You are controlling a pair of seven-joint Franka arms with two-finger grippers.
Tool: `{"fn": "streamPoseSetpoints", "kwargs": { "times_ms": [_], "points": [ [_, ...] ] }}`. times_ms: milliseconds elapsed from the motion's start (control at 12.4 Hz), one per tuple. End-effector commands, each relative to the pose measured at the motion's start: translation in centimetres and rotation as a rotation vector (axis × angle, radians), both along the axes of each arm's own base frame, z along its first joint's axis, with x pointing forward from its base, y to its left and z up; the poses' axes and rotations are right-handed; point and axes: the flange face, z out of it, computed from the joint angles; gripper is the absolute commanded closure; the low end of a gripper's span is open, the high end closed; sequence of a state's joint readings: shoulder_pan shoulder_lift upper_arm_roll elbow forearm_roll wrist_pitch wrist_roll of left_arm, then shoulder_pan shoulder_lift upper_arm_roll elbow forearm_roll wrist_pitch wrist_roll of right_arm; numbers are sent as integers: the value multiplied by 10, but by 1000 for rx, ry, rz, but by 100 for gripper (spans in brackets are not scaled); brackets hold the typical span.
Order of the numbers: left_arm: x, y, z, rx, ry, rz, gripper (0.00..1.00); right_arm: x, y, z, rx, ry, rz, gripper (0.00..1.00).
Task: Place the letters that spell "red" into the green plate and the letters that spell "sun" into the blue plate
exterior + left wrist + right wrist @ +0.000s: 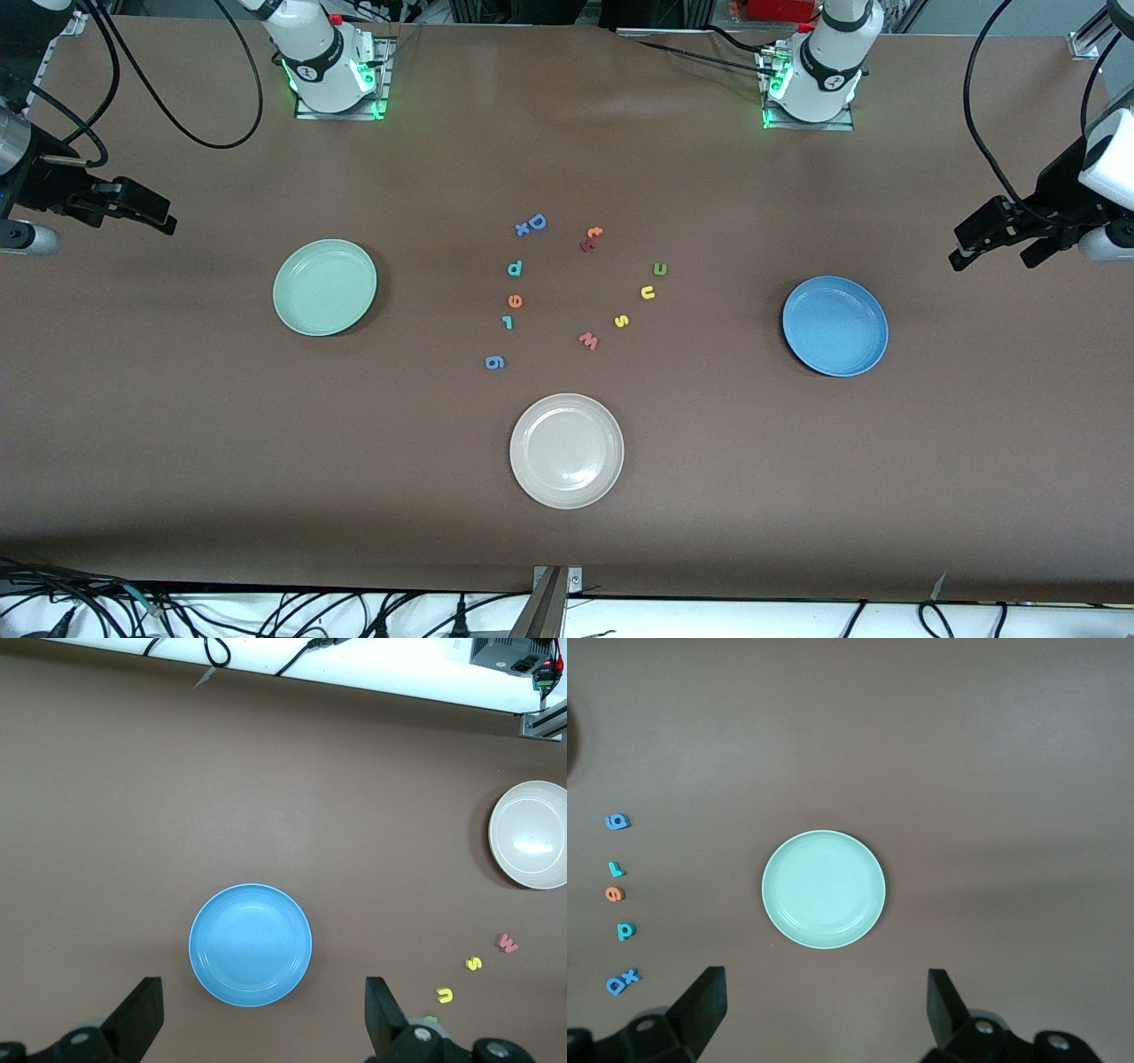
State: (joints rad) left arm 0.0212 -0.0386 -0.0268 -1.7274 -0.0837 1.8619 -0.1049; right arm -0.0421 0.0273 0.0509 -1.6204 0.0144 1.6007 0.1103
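The green plate (324,286) (823,889) lies toward the right arm's end of the table, the blue plate (834,325) (251,944) toward the left arm's end. Between them lie the small letters: teal r (507,322), orange e (515,301) and teal d (515,267) in one column, yellow s (622,321), yellow u (648,292) and olive n (660,268) in another. My right gripper (168,220) (823,983) hangs open and empty near the green plate. My left gripper (988,257) (261,992) hangs open and empty near the blue plate.
A cream plate (566,450) sits nearest the front camera. Other letters lie among the task's own: a blue D (537,221) with an x, an orange t (594,233), a pinkish w (588,340) and a blue g (495,361).
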Motion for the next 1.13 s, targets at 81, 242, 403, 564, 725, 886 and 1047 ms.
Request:
{"fn": "streamPoseSetpoints", "kwargs": {
  "times_ms": [81,242,403,564,725,886,1047],
  "points": [
    [-5,0,6,30,-15,-14,0,-4,-5,3,-15,-24,1,0],
    [-5,0,6,30,-15,-14,0,-5,-4,3,-15,-21,4,0],
    [-5,-1,6,30,-15,-16,0,-5,-4,3,-15,-20,13,0],
    [-5,-1,6,30,-15,-16,0,-4,-5,2,-15,-18,10,0],
    [-6,-6,6,29,-15,-19,0,-5,-4,2,-15,-18,12,0],
    [-1,-13,9,28,-14,-28,0,-5,-4,2,-15,-18,12,0],
    [2,-13,12,28,-19,-29,0,-5,-3,2,-15,-18,13,0]
  ]
}}
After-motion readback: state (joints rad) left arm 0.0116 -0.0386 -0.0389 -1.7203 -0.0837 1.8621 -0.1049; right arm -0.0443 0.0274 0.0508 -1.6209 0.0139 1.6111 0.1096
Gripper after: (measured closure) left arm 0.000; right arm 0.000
